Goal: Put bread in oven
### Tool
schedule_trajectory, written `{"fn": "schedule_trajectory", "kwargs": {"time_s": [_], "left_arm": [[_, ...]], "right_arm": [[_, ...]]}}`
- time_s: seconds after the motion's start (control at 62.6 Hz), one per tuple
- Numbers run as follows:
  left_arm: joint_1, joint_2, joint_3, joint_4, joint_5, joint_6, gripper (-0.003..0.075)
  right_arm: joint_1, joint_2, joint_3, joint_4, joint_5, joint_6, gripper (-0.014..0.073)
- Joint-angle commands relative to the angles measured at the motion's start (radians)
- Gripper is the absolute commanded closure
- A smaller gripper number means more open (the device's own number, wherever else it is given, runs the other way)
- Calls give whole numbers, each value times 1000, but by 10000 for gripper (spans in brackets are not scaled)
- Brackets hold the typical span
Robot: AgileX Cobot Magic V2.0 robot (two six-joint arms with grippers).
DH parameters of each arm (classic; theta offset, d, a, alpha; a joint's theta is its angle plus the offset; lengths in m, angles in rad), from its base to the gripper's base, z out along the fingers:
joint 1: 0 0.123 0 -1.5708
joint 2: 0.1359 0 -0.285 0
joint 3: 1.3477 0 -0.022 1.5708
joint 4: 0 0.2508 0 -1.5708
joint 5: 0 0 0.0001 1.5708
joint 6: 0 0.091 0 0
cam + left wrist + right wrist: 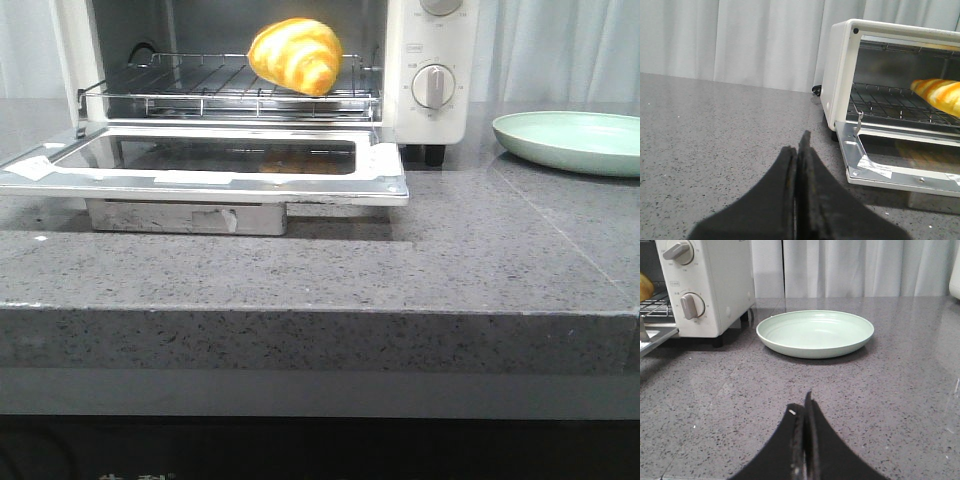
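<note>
The bread [296, 56], a glossy golden and orange striped croissant roll, lies on the wire rack [200, 85] inside the white oven [432, 60]. The oven's glass door [200, 165] hangs open, flat over the counter. The left wrist view shows the bread [940, 95] on the rack and the oven [837, 75] ahead to one side. My left gripper [799, 150] is shut and empty, low over the counter, apart from the oven. My right gripper [804, 407] is shut and empty, short of the green plate. Neither gripper shows in the front view.
An empty pale green plate [572, 140] sits on the grey speckled counter, right of the oven, and shows in the right wrist view [815, 332]. The oven's dial knobs [689, 305] face forward. White curtains hang behind. The counter's front edge [320, 312] runs across.
</note>
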Motion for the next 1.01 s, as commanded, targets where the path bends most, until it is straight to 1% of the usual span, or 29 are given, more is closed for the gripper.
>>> {"fn": "schedule_trajectory", "kwargs": {"time_s": [0.0,0.16,0.351,0.99], "left_arm": [[-9,-20,24,-2,-80,-2,738],[-9,-20,24,-2,-80,-2,738],[-9,-20,24,-2,-80,-2,738],[-9,-20,24,-2,-80,-2,738]], "right_arm": [[-4,-22,4,-5,-94,-25,662],[-7,-22,4,-5,-123,-25,662],[-33,-22,4,-5,-140,-23,662],[-33,-21,4,-5,-139,-23,662]]}}
